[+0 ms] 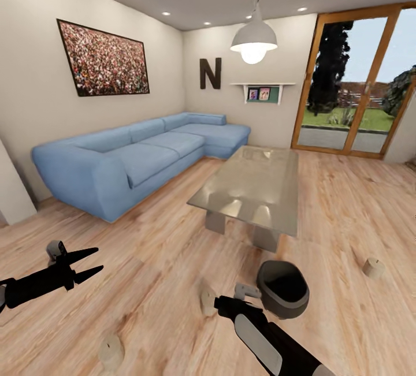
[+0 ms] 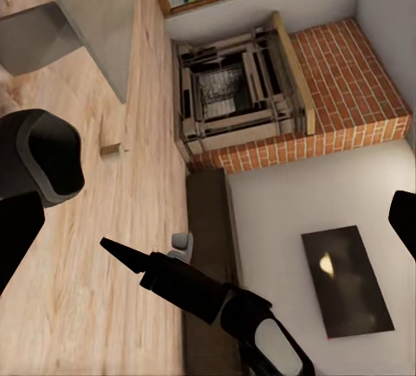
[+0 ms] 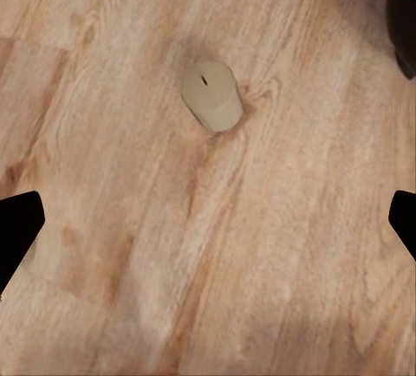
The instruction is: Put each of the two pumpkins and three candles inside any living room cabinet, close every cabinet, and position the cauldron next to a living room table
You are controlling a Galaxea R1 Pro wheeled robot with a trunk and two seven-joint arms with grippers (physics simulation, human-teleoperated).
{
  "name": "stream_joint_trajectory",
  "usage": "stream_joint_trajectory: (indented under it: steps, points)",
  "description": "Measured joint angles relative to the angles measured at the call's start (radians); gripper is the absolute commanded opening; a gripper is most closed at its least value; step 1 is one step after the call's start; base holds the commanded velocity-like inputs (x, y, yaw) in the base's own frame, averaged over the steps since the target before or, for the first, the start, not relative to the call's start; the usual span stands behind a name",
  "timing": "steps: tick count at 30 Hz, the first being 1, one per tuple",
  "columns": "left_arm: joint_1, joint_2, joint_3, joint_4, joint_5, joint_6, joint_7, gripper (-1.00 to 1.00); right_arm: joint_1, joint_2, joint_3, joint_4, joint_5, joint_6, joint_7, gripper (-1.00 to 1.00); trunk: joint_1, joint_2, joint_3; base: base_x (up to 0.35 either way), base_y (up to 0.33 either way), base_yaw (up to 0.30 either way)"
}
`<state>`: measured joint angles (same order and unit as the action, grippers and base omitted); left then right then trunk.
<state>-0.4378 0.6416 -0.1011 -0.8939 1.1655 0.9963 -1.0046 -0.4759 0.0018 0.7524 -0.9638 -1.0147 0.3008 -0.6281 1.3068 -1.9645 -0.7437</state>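
Right arm (image 1: 277, 341) low in front, its gripper (image 1: 226, 301) over the wood floor (image 1: 156, 260) with fingers spread wide, nothing between them. One candle (image 3: 212, 95) stands on the floor right under it, just beside the black cauldron (image 1: 283, 288). Cauldron sits on the floor near the front end of the grey coffee table (image 1: 254, 188). Another candle (image 1: 111, 351) nearer, a third (image 1: 373, 267) off to the right. Left gripper (image 1: 86, 265) hangs open and empty before the blue sofa (image 1: 133, 159).
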Motion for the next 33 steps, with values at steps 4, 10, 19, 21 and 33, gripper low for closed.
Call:
stream_joint_trajectory:
  steps: [4,10,19,21,33]
  points:
    - [0.000,0.000,0.000,0.000,0.000,0.000,0.000,1.00,0.000,0.000,0.000,0.000,0.000,0.000,0.000,1.00,0.000,0.000,-0.002,0.236,0.152,-0.037]
    - [0.000,0.000,0.000,0.000,0.002,0.000,0.000,1.00,0.000,0.000,0.000,0.000,-0.001,0.000,0.000,1.00,0.000,0.000,-0.003,0.150,0.095,-0.005]
    - [0.000,0.000,0.000,0.003,0.004,0.000,-0.003,1.00,0.000,0.010,-0.010,0.007,-0.015,0.083,-0.022,1.00,0.000,0.000,-0.003,0.118,0.061,0.000]
    - [0.000,0.000,0.000,0.005,0.002,0.000,-0.025,1.00,-0.003,0.013,-0.030,0.007,-0.014,0.171,-0.045,1.00,0.000,0.000,-0.003,0.010,0.004,0.000]
    - [0.000,0.000,-0.002,0.011,-0.003,-0.001,-0.105,1.00,-0.084,0.075,-0.099,0.072,-0.016,0.268,-0.167,1.00,0.000,0.000,-0.003,0.001,0.000,0.000]
